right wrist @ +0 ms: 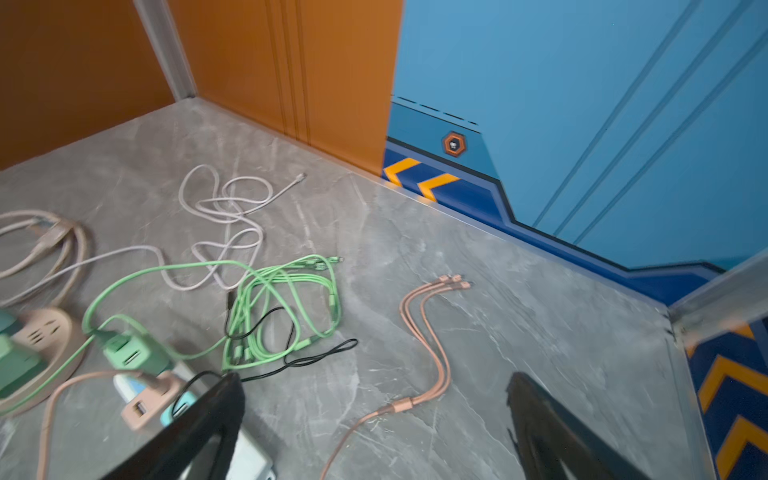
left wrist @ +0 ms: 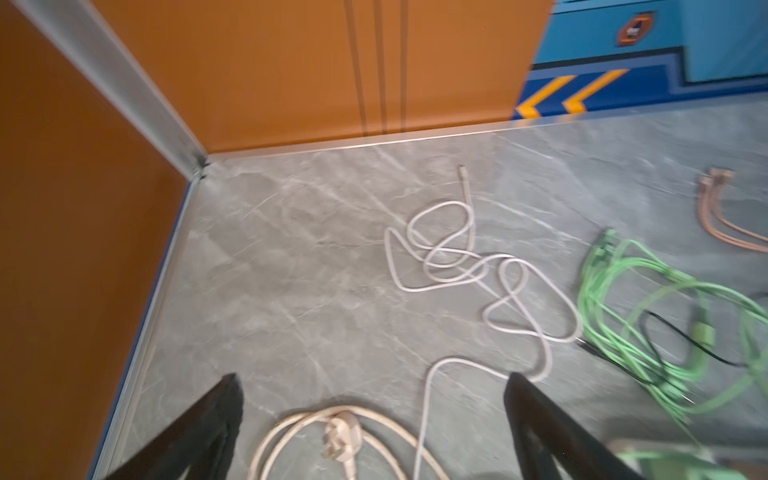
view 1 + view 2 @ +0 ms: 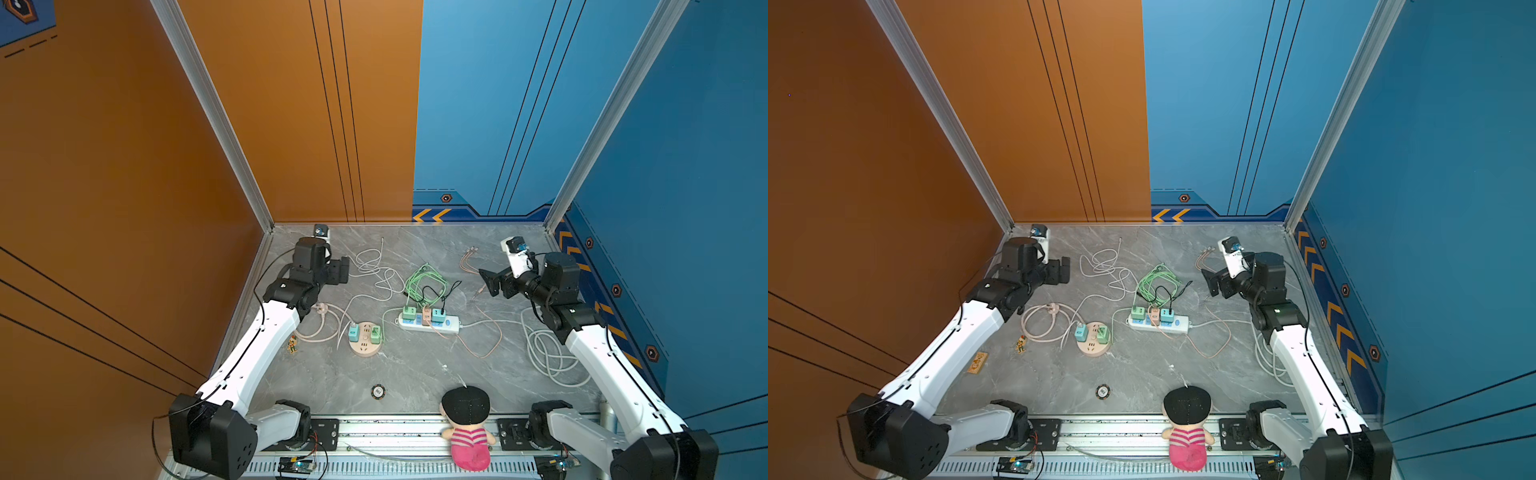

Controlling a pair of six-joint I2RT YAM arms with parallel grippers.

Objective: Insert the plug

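Spread and empty: left pincer [image 2: 372, 388], right pincer [image 1: 374, 384]. Only a top view shows the orange tag [image 3: 977, 362]. The white strip [image 3: 451, 322] holds three chargers [image 3: 409, 312] — round socket [image 3: 365, 351] two.

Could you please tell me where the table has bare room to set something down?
Bare marble lies at the front, between the round socket, the white power strip and the doll, and along the back wall beyond the green cable. The middle is crowded with the white cable and chargers.
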